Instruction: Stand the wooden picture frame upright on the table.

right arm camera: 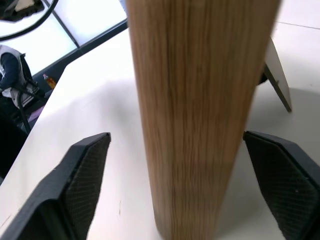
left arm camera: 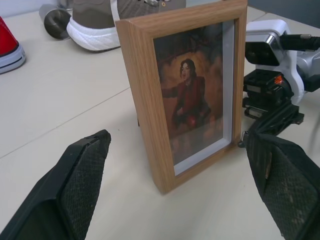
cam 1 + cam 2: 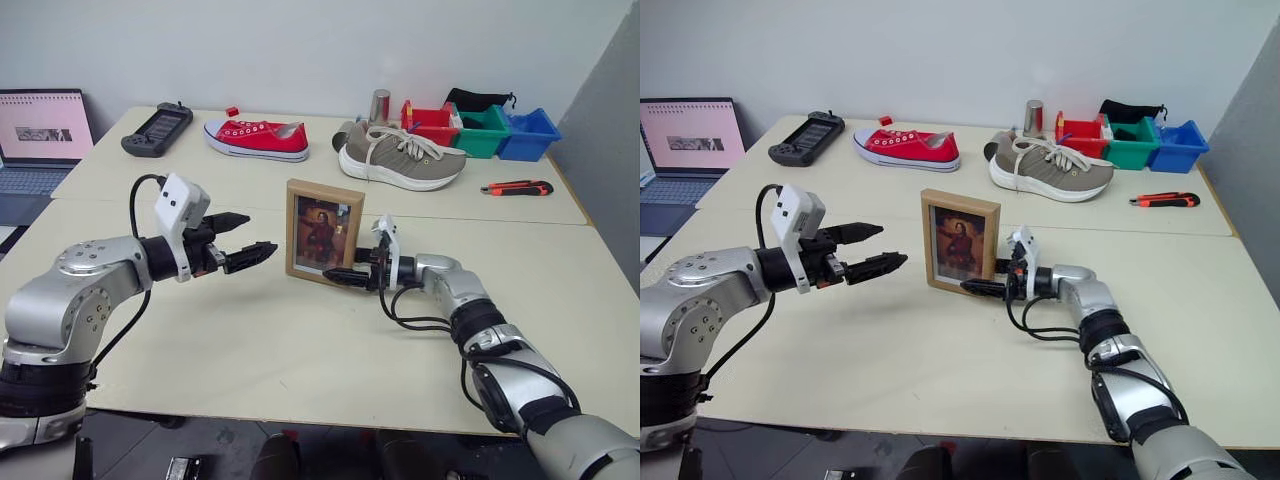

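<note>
Both our grippers gape wide around the small light-wood picture frame (image 3: 323,231): right gripper (image 3: 352,277) straddling its edge, left gripper (image 3: 243,240) just beside, ready if it tips.

Bright, even room light; soft shadows, close wrist views blurred.

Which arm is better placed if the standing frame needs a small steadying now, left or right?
Probably the right. The right gripper is open with its fingers on both sides of the wooden picture frame edge, low by the table. The left gripper, also open, hovers apart from it.
</note>
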